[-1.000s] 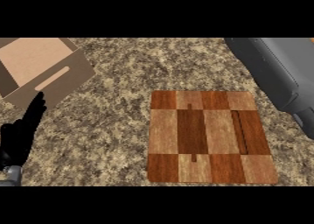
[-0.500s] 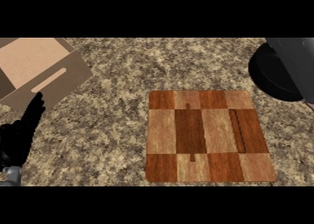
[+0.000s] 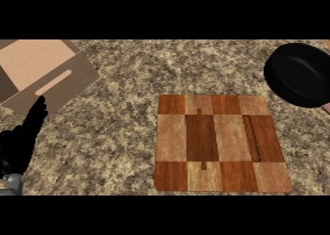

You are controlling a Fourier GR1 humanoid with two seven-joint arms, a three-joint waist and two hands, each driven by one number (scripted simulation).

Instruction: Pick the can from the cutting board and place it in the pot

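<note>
Left hand (image 3: 18, 142) open, fingers straight, at lower left holding nothing, board (image 3: 220, 143) bare on bench (image 3: 127, 114), black pot (image 3: 304, 75) upper right, perhaps tilted, box (image 3: 38, 73) upper left, right hand unseen.

The checkered wooden cutting board (image 3: 221, 143) lies flat at centre-right; the black pot (image 3: 302, 75) sits beyond its far right corner.

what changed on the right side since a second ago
The grey forearm that covered the upper right corner a second ago has left the view, uncovering a black pot there. The left hand stays open and still at the left edge. The cutting board and the cardboard box have not moved. No can shows on the board.
</note>
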